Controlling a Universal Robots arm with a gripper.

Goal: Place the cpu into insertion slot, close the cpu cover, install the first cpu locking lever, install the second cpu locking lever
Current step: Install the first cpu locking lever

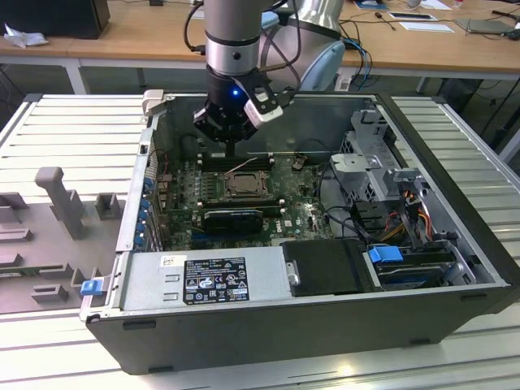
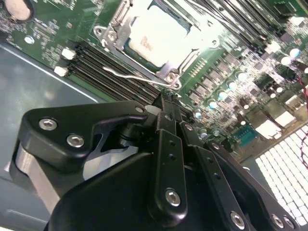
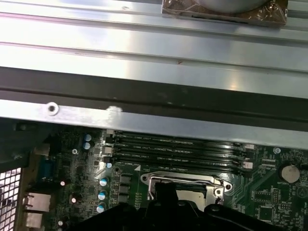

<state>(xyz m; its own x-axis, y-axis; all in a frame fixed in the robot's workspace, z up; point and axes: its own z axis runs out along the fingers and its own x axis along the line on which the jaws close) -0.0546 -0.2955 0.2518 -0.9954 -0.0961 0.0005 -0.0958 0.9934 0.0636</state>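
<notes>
cpu [image 2: 159, 36] in insertion slot [image 2: 107, 33], claw [image 2: 167, 100] close by

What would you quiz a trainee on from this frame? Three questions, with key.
1. True or false: the cpu lies in the insertion slot.
2. The gripper is: A) inside the computer case, close by the slot's edge; B) outside the case; C) gripping the cpu.
3. Fill in: the circuit board around the slot is ___ in colour.
Key: 1 true; 2 A; 3 green.
</notes>
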